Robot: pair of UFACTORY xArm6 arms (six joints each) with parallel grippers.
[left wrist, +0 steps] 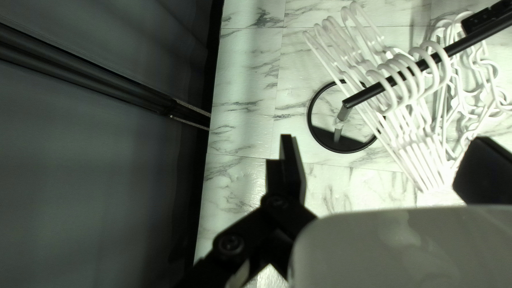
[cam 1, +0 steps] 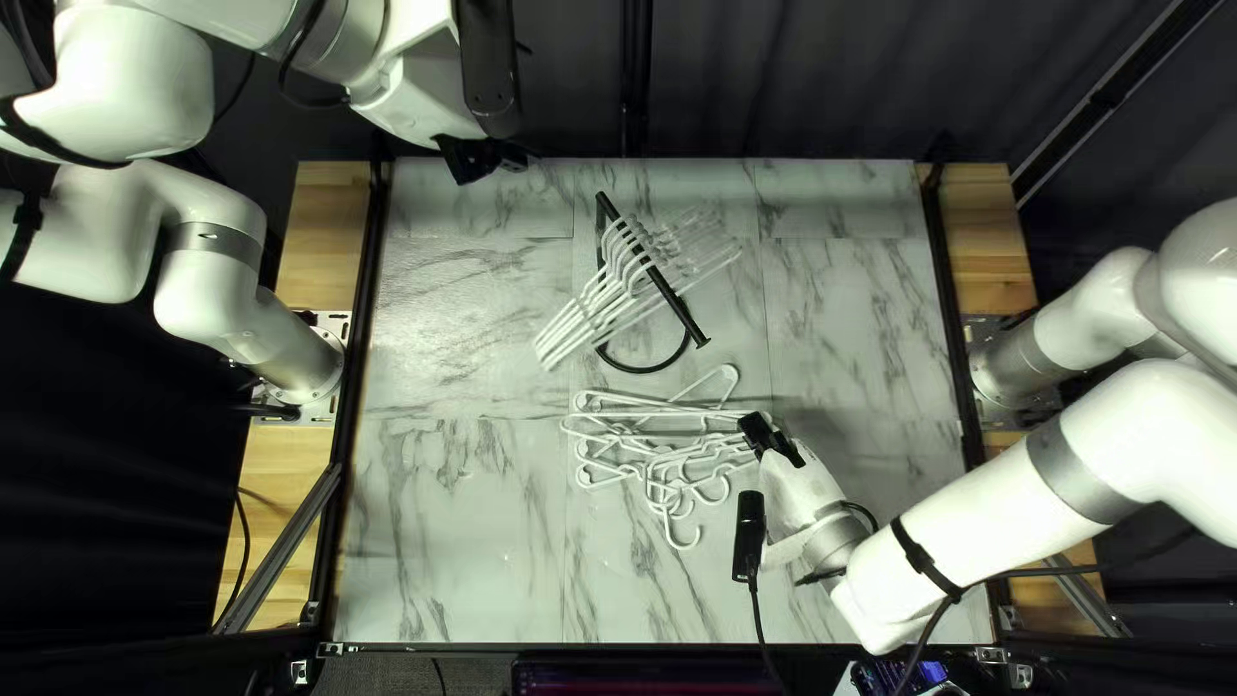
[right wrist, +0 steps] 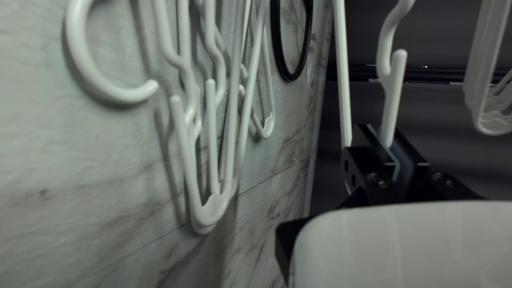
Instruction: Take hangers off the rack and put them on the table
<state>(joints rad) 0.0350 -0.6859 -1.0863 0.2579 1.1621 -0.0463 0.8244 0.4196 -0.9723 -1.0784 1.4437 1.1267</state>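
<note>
Top left view: mounted high, farthest back, facing down at a slant across the desk [cam 1: 451, 516] toward the curtain [cam 1: 799, 77]. Left wrist view: above the desk, facing down past the left tool [cam 1: 474, 160]. Right wrist view: low, closest to the hangers [cam 1: 670, 414], facing across the desk. All share hangers and part of the rack [cam 1: 679, 308].

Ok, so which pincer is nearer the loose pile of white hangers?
Right. In the top left view, the right pincer is at the right end of the hanger pile; the left pincer is beyond the rack.
</note>
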